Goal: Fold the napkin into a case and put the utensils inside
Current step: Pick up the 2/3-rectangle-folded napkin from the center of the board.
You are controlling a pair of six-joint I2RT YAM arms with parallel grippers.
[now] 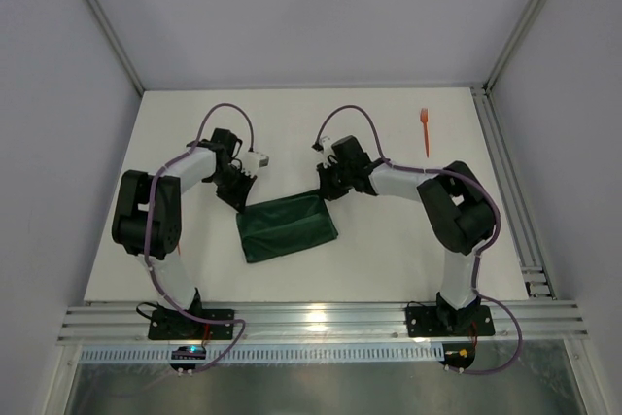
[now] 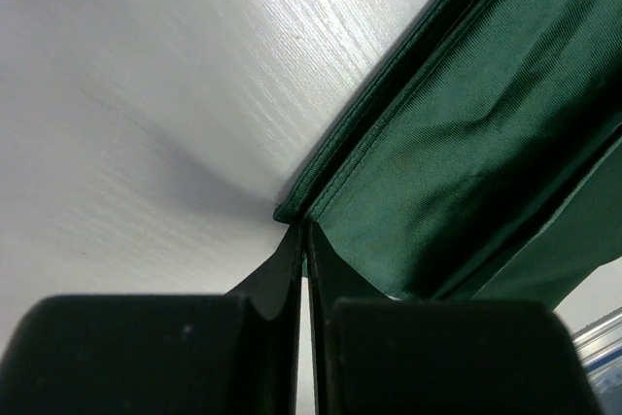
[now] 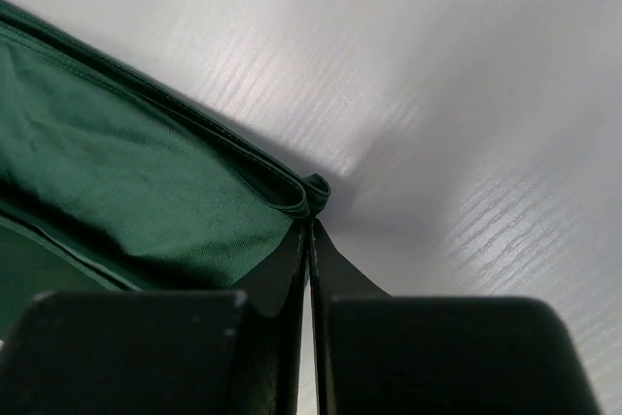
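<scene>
- The napkin [image 1: 287, 227] is lying folded into a wide band, with its long axis running left to right and its right end angling slightly away from the robot
- The left gripper [image 1: 239, 201] is sitting at the napkin's far left corner; in its wrist view the fingertips [image 2: 282, 264] are pressing together on the hemmed corner, so it is clenched on cloth
- The right gripper [image 1: 328, 191] is mirroring this at the napkin's far right corner, with its jaws closed on the stacked hem layers
- Both hands are gripping the same far long edge, so the coming fold is probably carrying that edge across the napkin's short axis toward its near edge
- One orange fork [image 1: 425, 131] is lying well beyond the napkin's far right corner, with its long axis roughly crosswise to the napkin's; the right arm is nearer to it
- A second utensil is partly showing under the left arm
</scene>
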